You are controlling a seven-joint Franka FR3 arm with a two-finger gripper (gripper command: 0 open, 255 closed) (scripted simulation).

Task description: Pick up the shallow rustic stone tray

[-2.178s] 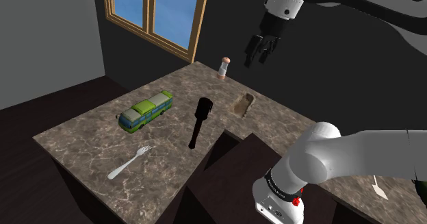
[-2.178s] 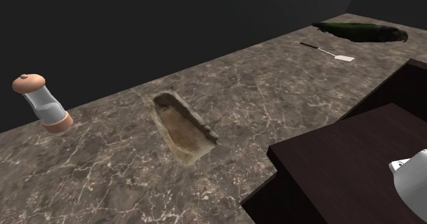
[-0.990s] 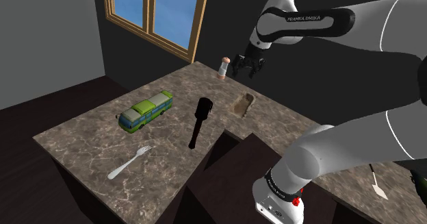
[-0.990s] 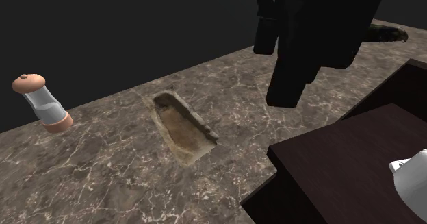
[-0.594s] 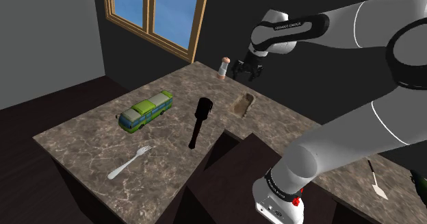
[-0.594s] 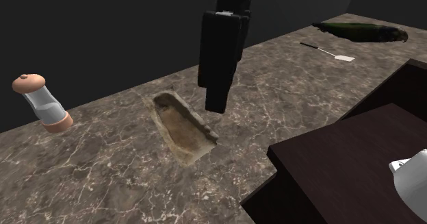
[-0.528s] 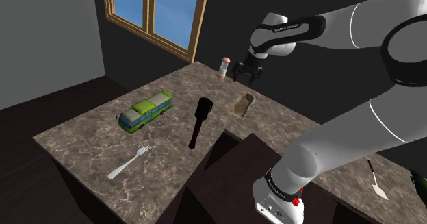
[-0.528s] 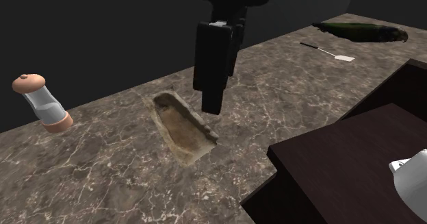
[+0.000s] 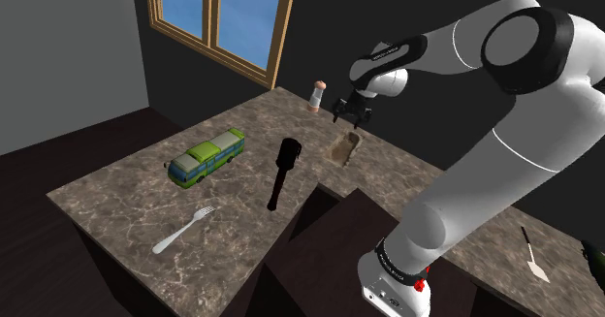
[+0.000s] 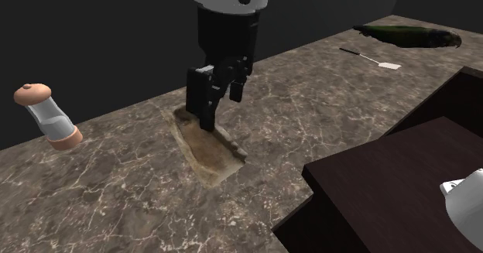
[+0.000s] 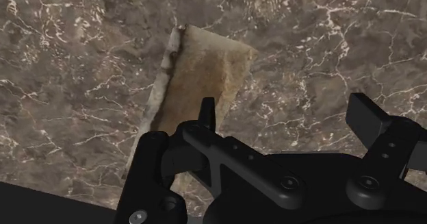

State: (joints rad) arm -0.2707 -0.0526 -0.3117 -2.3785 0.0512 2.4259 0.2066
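A shallow brown tray (image 10: pixel 210 149) lies on a marbled tabletop (image 10: pixel 139 197); the black gripper (image 10: pixel 220 104) hangs over one end of the tray, fingers (image 11: pixel 366 116) spread apart, holding nothing.

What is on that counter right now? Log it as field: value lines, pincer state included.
surface: brown marble counter
target: stone tray, lying flat on the counter, not lifted
pincer: open, at the tray's end nearer the shaker; one finger over its hollow, the other outside a long wall
contact: cannot tell
nearby: shaker, standing apart from the tray
elsewhere: green toy bus, fork, spatula
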